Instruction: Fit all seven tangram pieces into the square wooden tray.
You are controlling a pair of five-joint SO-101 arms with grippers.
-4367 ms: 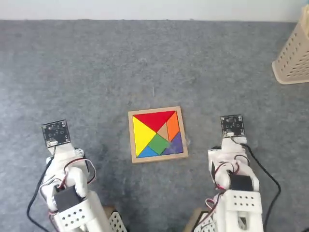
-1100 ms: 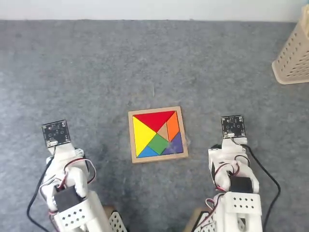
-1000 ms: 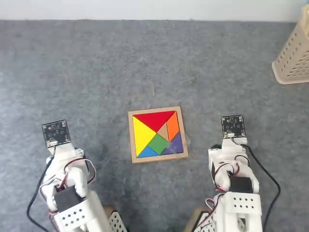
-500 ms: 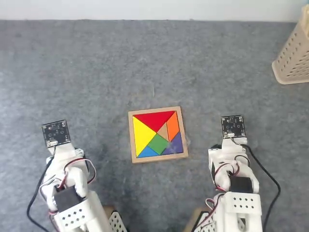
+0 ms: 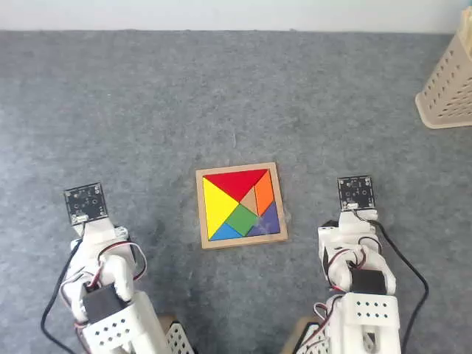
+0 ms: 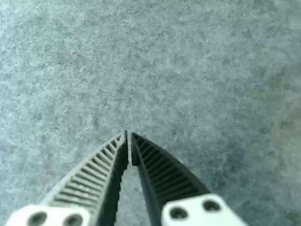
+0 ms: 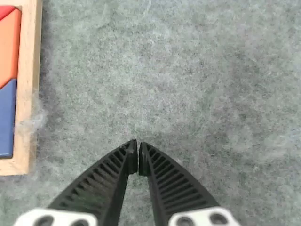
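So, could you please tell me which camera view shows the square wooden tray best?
The high view: the whole tray sits there, filled with coloured pieces. The right wrist view catches one side of its frame and parts of three pieces; the left wrist view faces carpet.

The left arm [image 5: 99, 276] and the right arm [image 5: 358, 265] sit folded back, one on each side of the tray [image 5: 200, 214]. The left arm is well apart from it, with the left gripper [image 6: 128, 137] closed, tips together and pointing down. The right gripper [image 7: 138, 145] is likewise closed, near the tray's rim without touching it.
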